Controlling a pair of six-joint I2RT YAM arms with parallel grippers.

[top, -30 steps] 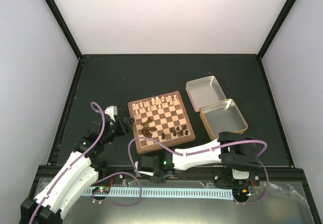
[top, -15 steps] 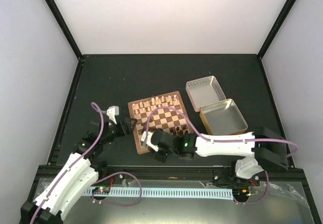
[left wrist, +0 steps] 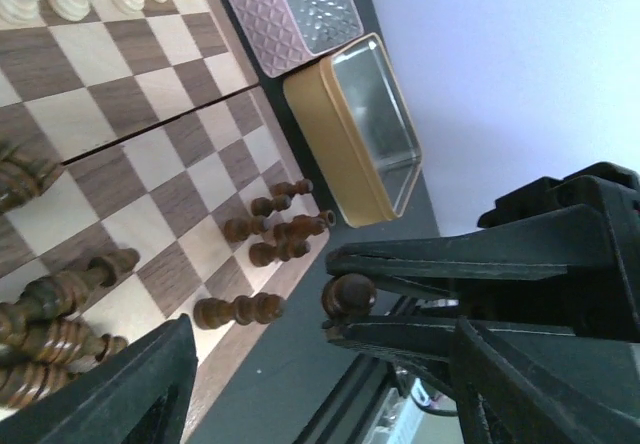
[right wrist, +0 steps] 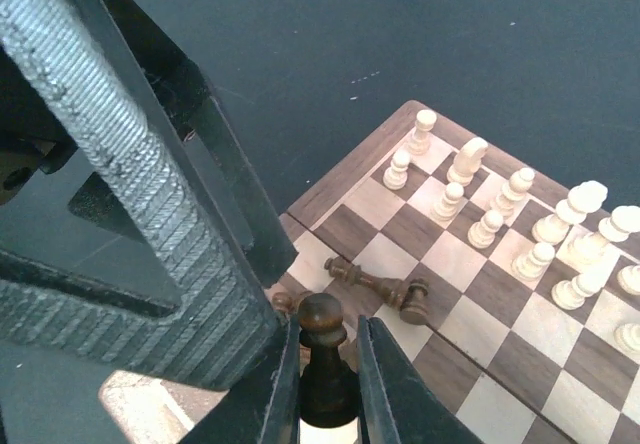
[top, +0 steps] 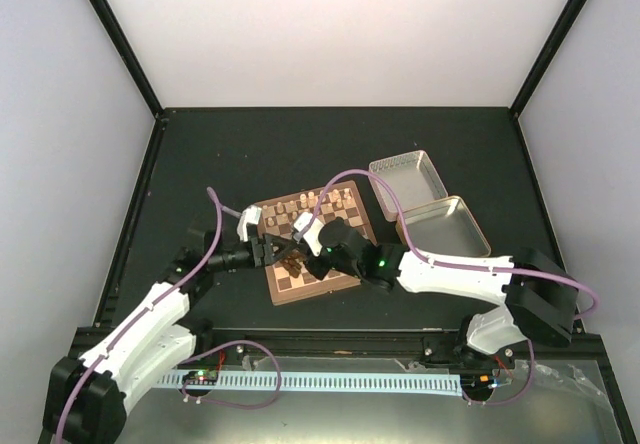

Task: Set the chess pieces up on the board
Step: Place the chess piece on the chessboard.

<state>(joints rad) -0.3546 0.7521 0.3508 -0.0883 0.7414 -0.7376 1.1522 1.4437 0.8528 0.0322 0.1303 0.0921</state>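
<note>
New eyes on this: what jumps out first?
The right gripper, shut on a dark pawn, hangs over the left side of the board, with the open left gripper close beside it. Toppled dark pieces lie heaped on the board, while cream pieces stand lined along its far edge.

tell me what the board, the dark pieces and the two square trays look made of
board: wood, satin finish; grain streaks show in the squares.
dark pieces: likely turned wood, stained and glossy; ringed profiles, highlights.
gold tray: probably thin metal; its inner floor mirrors light.
pink tray: seemingly embossed metal; quilted diamond pattern, dimpled silvery inside.
</note>
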